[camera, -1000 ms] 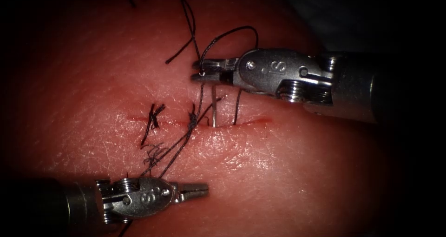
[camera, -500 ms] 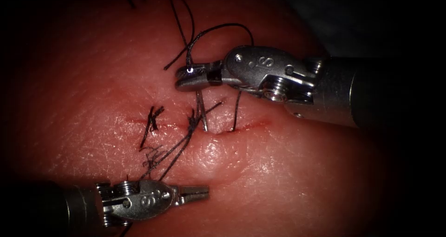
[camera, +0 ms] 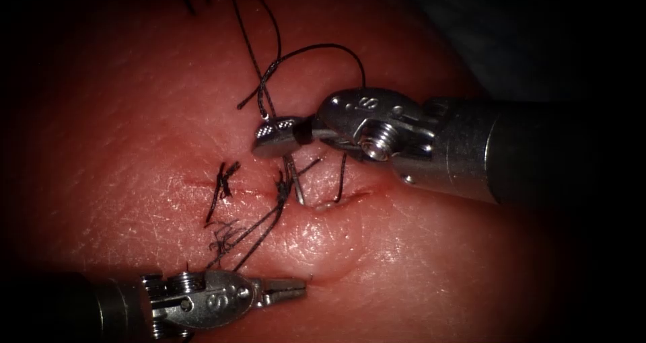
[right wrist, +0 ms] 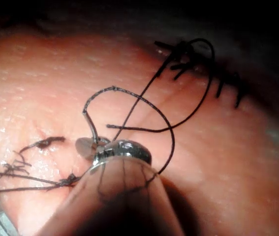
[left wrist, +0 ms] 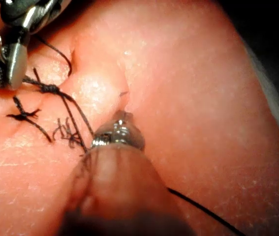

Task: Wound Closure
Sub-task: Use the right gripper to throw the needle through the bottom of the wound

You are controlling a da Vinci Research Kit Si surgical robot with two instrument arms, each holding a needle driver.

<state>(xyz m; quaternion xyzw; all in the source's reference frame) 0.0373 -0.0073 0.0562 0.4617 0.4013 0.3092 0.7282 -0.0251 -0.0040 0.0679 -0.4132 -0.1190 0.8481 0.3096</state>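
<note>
While clamped on needle [camera: 293, 181] in tissue [camera: 417, 249], right end effector [camera: 272, 136] | left end effector [camera: 296, 290] together, empty

Light pools on the tissue [camera: 377, 249] around the right tool [camera: 272, 138], glare glinting off its metal; farther out, deep shadow rings the scene.

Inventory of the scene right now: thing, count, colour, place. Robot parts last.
tissue: one, pink-red, across the endoscope view.
cut: one, red line, running left-right mid-tissue.
needle: one, silver, held near its rear end, its point just poking out of the tissue below the cut.
thread: one dark strand, looping above the right claw.
tied stitches: two, dark, on the cut left of the needle.
right claw: shut on the needle.
left claw: below the cut, holding nothing.
</note>
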